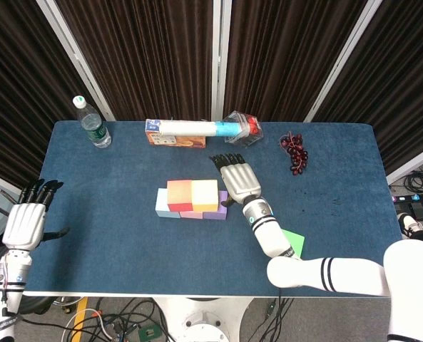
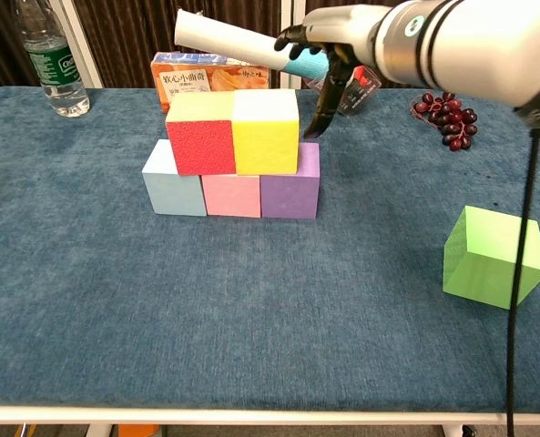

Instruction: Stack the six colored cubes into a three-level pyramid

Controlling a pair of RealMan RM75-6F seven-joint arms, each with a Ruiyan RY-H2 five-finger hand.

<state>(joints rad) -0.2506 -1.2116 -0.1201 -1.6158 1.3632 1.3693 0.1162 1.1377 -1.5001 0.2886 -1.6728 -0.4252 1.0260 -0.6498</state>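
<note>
My right hand point(image 1: 238, 182) hangs just beside the yellow cube point(image 2: 265, 131), fingers straight and apart, holding nothing. My left hand point(image 1: 24, 222) rests off the table's point(image 1: 111, 242) left edge, fingers spread, also empty.

Five cubes stand at mid-table: the blue cube point(image 2: 172, 182), pink cube point(image 2: 232, 195) and purple cube point(image 2: 290, 187) in a row, with the red cube point(image 2: 202, 134) and the yellow one on top, touching each other. The green cube point(image 2: 494, 257) sits alone near the front right, well apart from the stack.

The risk I see is my own fingertips: they are so near the yellow cube's right face that any drift leftward could shove the upper pair off their base. Swinging back toward the green cube, my forearm could also clip the purple cube. And the last cube must land across the red-yellow seam; set off-centre or dropped hard, I judge it would tip and take the second level with it
</note>
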